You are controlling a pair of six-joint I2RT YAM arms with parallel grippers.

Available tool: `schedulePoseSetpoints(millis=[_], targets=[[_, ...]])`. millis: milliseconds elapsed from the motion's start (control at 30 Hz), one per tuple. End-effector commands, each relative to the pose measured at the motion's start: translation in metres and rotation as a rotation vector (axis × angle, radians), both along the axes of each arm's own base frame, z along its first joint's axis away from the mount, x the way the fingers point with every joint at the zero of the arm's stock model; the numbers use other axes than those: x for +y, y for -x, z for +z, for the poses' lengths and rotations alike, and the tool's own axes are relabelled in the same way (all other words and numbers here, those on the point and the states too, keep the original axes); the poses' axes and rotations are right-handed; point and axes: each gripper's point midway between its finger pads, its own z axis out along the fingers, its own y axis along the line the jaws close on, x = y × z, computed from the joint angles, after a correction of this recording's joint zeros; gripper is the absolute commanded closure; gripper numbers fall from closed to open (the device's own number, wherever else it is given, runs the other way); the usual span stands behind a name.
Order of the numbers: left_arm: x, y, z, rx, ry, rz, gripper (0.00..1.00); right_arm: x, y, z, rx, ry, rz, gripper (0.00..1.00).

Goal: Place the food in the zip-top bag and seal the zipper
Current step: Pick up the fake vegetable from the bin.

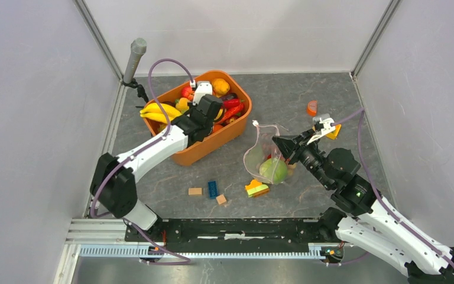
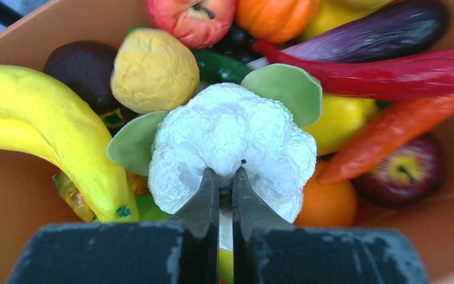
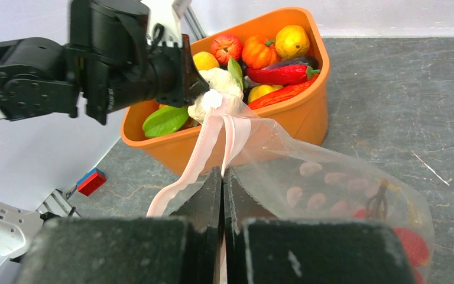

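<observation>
Your left pincer clenched on white cauliflower inside orange tub, ready for lift. Your right pincer grasps zip-top bag by pink zipper, holding mouth raised so it can drop in.

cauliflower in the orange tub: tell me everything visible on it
The cauliflower is a white, bumpy, foam-looking toy head with pale green leaves on two sides. It lies atop the pile of toy food in the orange tub, beside the banana. The left gripper is shut on its near edge.
</observation>
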Motion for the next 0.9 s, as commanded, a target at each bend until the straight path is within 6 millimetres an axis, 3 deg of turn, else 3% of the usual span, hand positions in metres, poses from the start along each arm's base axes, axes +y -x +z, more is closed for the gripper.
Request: schedulePoseSetpoints(millis=[0,300,667,867], targets=[[-0.021,0.009,0.044,-0.066,0.113,-0.122,0.98,-0.004,0.001,0.015,-0.032,-0.041,-0.017,1.0],[-0.027,0.028,0.075,-0.113,0.222,-0.205,0.98,-0.005,0.0,0.016,-0.032,-0.041,-0.021,1.0],[-0.036,0.059,0.134,-0.249,0.406,-0.36,0.98,-0.004,0.0,0.012,-0.024,-0.043,-0.019,1.0],[-0.027,0.071,0.148,-0.295,0.434,-0.369,0.98,-0.003,0.0,0.01,-0.019,-0.042,-0.016,1.0]])
